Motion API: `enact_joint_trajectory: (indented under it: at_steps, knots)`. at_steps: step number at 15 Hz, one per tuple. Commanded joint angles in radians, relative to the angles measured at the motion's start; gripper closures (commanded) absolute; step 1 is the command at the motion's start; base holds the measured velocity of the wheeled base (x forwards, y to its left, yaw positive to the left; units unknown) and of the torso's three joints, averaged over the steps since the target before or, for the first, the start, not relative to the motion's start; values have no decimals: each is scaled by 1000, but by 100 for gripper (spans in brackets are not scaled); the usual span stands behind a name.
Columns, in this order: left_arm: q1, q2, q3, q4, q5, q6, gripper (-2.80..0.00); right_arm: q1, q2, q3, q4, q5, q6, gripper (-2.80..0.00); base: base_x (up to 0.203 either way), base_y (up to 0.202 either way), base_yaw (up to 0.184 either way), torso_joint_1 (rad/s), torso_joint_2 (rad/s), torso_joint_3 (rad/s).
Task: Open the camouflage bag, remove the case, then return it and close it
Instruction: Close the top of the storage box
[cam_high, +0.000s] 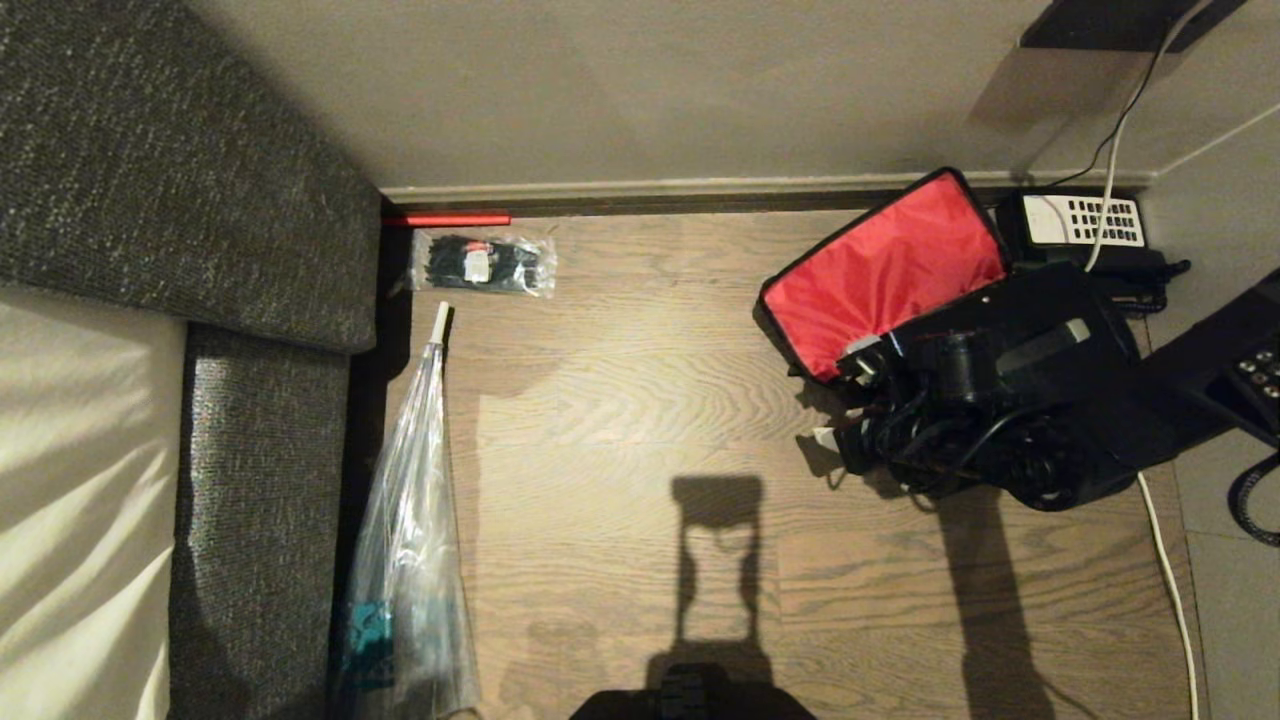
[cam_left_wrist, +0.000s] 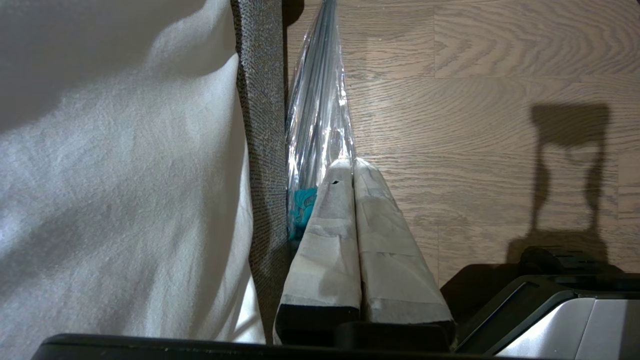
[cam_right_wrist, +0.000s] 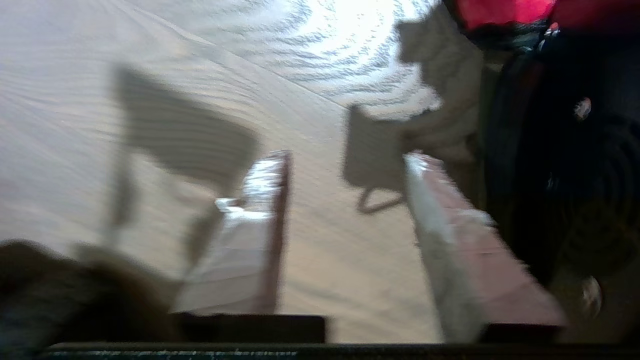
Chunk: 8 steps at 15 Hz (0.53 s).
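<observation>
R arm (cam_high: 1010, 420) over camouflage bag (cam_high: 890, 270), jaws apart.

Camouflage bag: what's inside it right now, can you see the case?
The camouflage bag lies open, its flap showing bare red lining. The right arm covers the compartment, so whether the case is inside cannot be seen.
</observation>
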Motion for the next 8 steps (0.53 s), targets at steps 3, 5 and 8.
enact_joint_trajectory:
  at_steps: [3, 5, 8]
  knots:
    - [0, -3, 0, 0, 0, 0, 0, -24, 119, -102, -117, -26, -38, -280, 0, 0, 0, 0, 0, 0]
    - [0, -3, 0, 0, 0, 0, 0, -30, 149, -120, -170, -81, -91, -280, 0, 0, 0, 0, 0, 0]
    - [-1, -2, 0, 0, 0, 1, 0, -30, 166, -112, -218, -150, -146, -280, 0, 0, 0, 0, 0, 0]
